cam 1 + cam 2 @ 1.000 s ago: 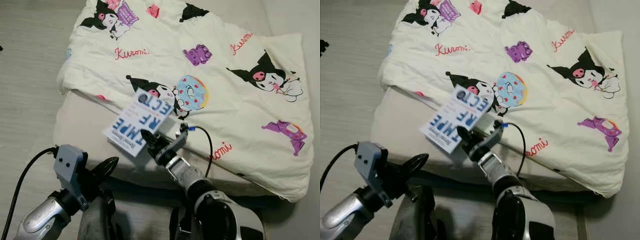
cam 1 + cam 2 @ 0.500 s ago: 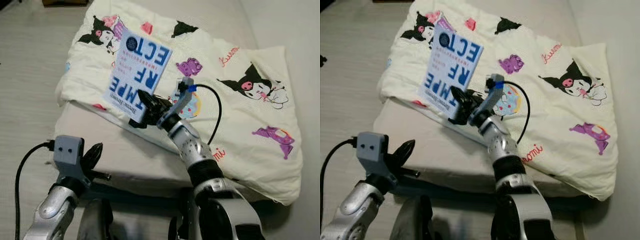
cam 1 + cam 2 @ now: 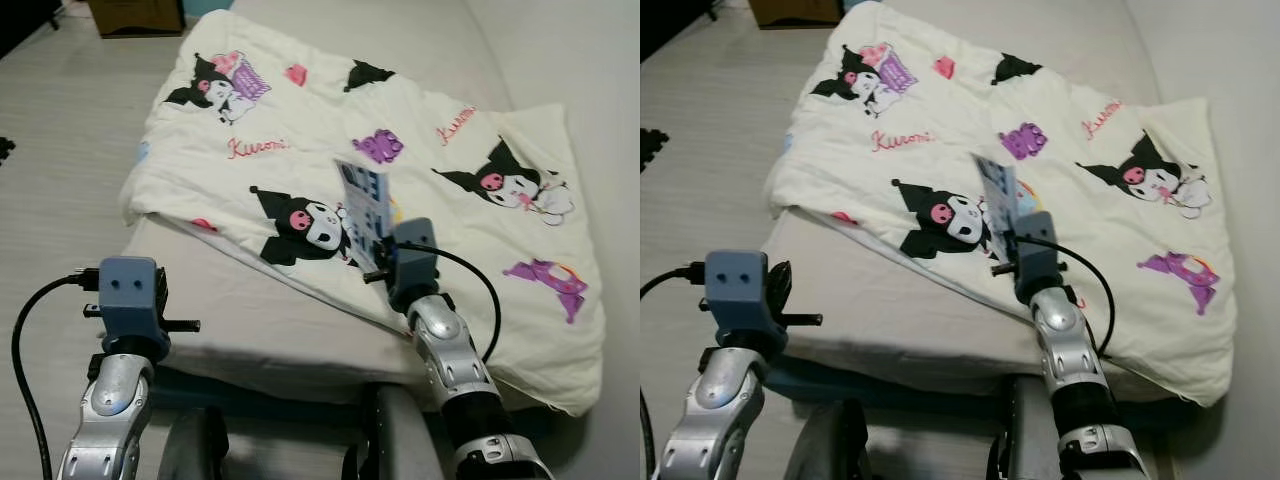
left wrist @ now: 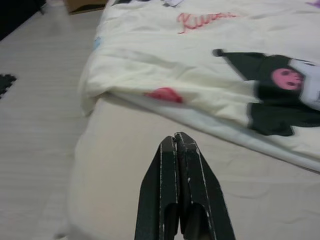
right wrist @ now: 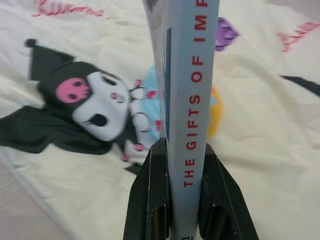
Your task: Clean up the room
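Jaws clamp thin book (image 5: 186, 100) upright above soft printed quilt (image 3: 460, 160).

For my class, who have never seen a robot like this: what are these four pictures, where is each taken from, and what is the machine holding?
This is a walking humanoid robot with two silver arms, each ending in a hand of two long black fingers. The two wide pictures come from cameras in its head, looking down at a mattress covered by a cream cartoon-print blanket. The two close pictures come from cameras on its wrists, looking along the fingers. The right hand grips a pale blue book by its lower end, spine toward that camera, held upright above the blanket. The left hand holds nothing; its fingers are pressed together, pointing at the mattress edge.
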You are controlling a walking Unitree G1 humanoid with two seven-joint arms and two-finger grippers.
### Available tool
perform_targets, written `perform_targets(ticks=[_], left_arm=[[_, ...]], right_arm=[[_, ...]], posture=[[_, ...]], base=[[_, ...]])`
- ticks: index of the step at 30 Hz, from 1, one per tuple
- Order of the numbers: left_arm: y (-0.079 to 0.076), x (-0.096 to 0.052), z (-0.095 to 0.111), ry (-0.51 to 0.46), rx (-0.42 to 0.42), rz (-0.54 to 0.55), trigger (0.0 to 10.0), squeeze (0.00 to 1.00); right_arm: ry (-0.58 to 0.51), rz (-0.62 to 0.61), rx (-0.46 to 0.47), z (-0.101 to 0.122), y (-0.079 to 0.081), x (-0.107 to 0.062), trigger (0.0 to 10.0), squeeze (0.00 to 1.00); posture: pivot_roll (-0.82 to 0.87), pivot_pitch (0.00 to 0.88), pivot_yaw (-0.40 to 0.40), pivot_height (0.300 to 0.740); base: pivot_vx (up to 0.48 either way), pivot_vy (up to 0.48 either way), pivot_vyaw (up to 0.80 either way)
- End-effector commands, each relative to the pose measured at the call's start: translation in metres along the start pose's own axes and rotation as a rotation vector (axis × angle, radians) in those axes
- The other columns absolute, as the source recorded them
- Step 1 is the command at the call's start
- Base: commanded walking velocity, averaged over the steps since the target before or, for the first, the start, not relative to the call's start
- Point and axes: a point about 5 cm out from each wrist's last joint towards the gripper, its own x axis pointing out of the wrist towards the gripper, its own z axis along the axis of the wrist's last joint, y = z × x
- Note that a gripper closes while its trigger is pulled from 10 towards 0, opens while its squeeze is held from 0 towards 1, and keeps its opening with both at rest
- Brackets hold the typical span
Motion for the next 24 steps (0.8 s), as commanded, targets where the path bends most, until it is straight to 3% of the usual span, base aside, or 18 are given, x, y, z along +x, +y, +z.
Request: perform_targets(ticks=[1, 6, 11, 24], left_arm=[[0.002, -0.004, -0.009, 0.029, 0.023, 0.02, 10.0, 0.0], [0.0, -0.004, -0.012, 0.03, 0.041, 0.015, 10.0, 0.0], [-0.006, -0.008, -0.015, 0.026, 0.073, 0.003, 10.0, 0.0], [-0.013, -0.008, -0.012, -0.029, 0.116, -0.03, 10.0, 0.0]], right_arm=[[0.027, -0.027, -0.008, -0.012, -0.003, -0.007, 10.0, 0.0], [0.061, -0.023, 0.006, -0.022, -0.003, -0.013, 10.0, 0.0], [0.07, 0.003, 0.117, -0.034, 0.003, -0.026, 10.0, 0.0], [0.044, 0.015, 0.126, -0.03, 0.016, -0.031, 10.0, 0.0]], posture=[[-0.03, 0.225, -0.038, 0.566], [-0.03, 0.213, -0.037, 0.566], [-0.04, 0.2, -0.037, 0.566], [-0.03, 0.187, -0.045, 0.611]], base=[[0.0, 0.0, 0.0], [0.0, 0.0, 0.0], [0.0, 0.0, 0.0], [0.0, 0.0, 0.0]])
